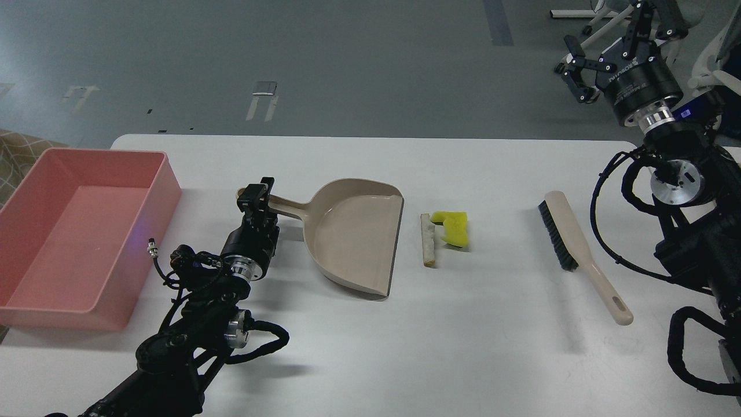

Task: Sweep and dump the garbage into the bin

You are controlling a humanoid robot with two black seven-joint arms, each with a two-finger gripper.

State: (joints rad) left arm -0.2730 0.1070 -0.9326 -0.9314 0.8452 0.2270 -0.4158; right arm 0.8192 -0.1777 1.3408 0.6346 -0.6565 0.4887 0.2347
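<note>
A beige dustpan (353, 234) lies mid-table, with its handle pointing left and its mouth to the right. My left gripper (259, 195) is at the end of that handle. Its fingers stand on either side of the handle and look open. Just right of the pan's lip lie a pale stick (428, 239) and a yellow scrap (453, 227). A beige brush with black bristles (570, 243) lies further right. My right gripper (605, 41) is open and empty, raised beyond the table's far right corner. A pink bin (75, 237) stands at the left.
The white table (463, 347) ends at the far edge near the top of the pan. Chair legs and a frame (584, 14) stand on the grey floor behind my right arm. A patterned seat (17, 150) is beyond the bin.
</note>
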